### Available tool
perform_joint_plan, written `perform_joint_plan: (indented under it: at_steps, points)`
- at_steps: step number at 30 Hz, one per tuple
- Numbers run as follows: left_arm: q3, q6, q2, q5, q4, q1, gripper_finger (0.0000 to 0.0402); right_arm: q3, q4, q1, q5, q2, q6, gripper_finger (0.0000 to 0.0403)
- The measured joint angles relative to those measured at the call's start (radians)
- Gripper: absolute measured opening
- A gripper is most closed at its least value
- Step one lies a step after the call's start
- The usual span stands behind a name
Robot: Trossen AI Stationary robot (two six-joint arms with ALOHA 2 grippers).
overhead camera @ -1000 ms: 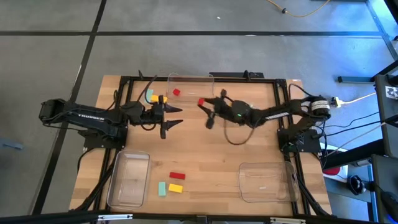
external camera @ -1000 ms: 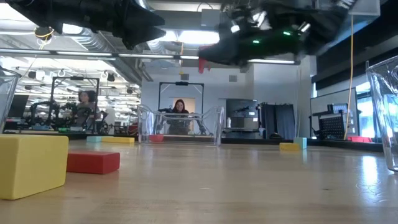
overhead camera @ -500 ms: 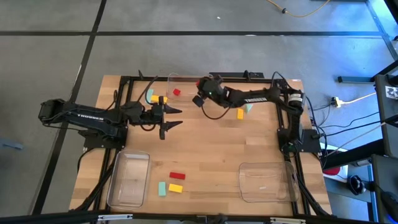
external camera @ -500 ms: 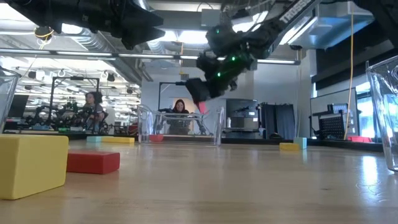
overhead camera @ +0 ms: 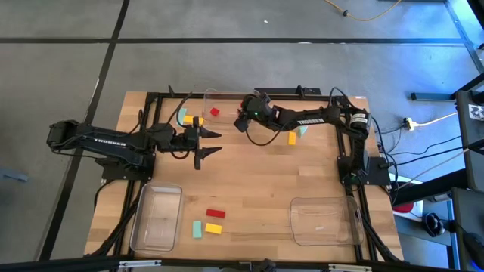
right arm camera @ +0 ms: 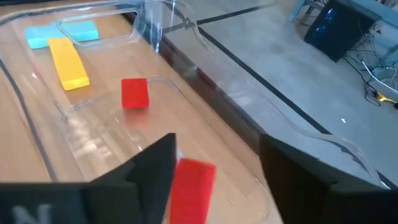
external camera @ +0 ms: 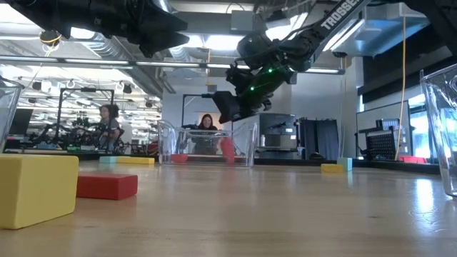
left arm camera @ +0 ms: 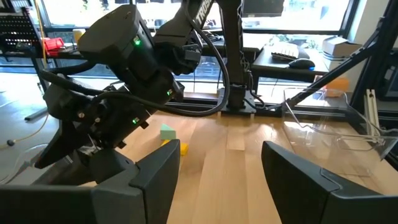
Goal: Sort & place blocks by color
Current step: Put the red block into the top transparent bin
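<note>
Releasing seems to be the step in hand: the small red rectangular block (right arm camera: 193,190) shows just under the right gripper (overhead camera: 242,123), whose fingers stand apart and hold nothing. In the low view this block is low inside the clear rectangular plastic tray (overhead camera: 231,92) at the far edge of the table. I cannot tell if it already rests on the tray floor. A red cube (right arm camera: 134,93) lies on that floor too, near but apart from the block, so this tray appears to collect the red pieces.

To do the step well, I judge the right gripper should keep its fingers wide and rise straight up. A sideways move may catch the thin tray wall just beside it.

Outside the tray, past its left wall, lie a yellow bar (right arm camera: 68,62) and a pale teal bar (right arm camera: 62,32). The left gripper (overhead camera: 208,143) hangs near them with open fingers, well clear of the right one. Under the right arm lie a yellow block (overhead camera: 292,138) and a teal block (overhead camera: 302,130). At the near side a red bar (overhead camera: 215,214), a teal piece (overhead camera: 197,229) and a yellow piece (overhead camera: 213,228) wait between two other clear trays (overhead camera: 156,189). The left gripper hangs between them and the far tray.
</note>
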Motion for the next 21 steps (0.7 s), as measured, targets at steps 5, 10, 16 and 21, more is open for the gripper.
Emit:
perform_joint_plan:
  at_steps: [5,10,16,21]
  points:
    - [0.0,0.0,0.0,0.0,-0.002,0.0,0.0219,-0.001,-0.029,0.0,-0.013,-0.019,-0.039,0.03]
    - [0.0,-0.001,0.0,0.001,-0.025,0.0,0.0219,-0.02,-0.167,0.032,-0.035,-0.117,-0.097,0.0318]
    - [0.0,-0.001,0.0,0.005,-0.028,-0.01,0.0219,-0.244,-0.098,0.129,-0.091,-0.325,-0.089,0.0318]
    - [0.0,0.0,0.0,0.007,-0.025,-0.04,0.0219,-0.577,0.345,0.261,-0.16,-0.512,-0.01,0.0319]
